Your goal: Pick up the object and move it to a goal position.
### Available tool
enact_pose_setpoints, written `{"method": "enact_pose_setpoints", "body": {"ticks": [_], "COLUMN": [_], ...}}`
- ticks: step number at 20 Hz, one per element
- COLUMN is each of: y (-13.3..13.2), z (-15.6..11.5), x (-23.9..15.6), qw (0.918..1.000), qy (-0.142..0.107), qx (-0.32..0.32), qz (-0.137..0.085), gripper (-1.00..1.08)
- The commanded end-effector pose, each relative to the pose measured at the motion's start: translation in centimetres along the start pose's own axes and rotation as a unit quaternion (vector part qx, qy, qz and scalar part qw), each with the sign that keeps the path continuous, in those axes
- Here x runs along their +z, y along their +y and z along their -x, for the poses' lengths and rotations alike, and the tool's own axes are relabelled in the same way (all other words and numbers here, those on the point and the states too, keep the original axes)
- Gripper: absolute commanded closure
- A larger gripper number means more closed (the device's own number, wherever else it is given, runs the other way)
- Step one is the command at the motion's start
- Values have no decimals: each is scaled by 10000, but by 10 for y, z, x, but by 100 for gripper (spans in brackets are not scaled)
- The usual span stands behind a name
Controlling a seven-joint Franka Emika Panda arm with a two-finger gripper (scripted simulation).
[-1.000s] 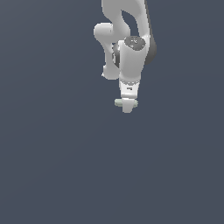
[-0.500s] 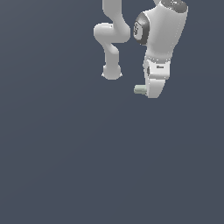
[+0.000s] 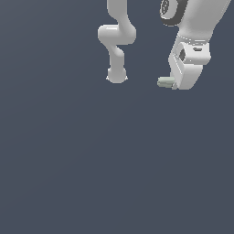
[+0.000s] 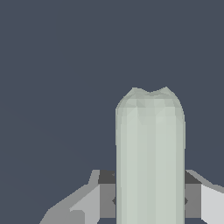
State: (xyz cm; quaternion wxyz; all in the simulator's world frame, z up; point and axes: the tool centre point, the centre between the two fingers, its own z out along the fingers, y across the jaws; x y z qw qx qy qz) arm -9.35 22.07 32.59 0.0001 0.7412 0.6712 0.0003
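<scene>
Item 1, arm (image 3: 119, 36): white jointed robot arm, its base column standing at the upper middle of the exterior view, the upper links curving up out of frame and re-entering at the exterior view's upper right as a thick white forearm with a dark ring at the wrist joint.

Item 2, gripper (image 3: 176, 83): white, hanging from the forearm at the exterior view's upper right, tilted slightly. Fingers (image 4: 87, 205) drawn in narrow and clamped on either side of item 3; the wrist view shows a grey finger pad pressed against each flank of the bar, with no gap.

Item 3, bar (image 3: 165, 82): small pale grey-green piece with rounded ends, far smaller than the gripper. Held between the fingertips, lying roughly level, one end sticking out toward the exterior view's left. In the wrist view the bar (image 4: 150, 162) fills the centre, running away from the camera, its far end rounded with a shallow notch.

Item 4, ground (image 3: 114, 173): flat, uniform dark slate-blue surface. Whether the bar is clear of it cannot be told from either view
</scene>
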Motion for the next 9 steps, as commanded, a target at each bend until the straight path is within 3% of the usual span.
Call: {"method": "enact_pose_setpoints", "body": {"ticks": [1,9], "y": [0,2], "z": [-9,-18], "x": [-9,-18], "qw": [10000,10000], "qy": [-2,-2], "qx": [9,11], "qz": [-4,-3], "gripper": [108,108]}}
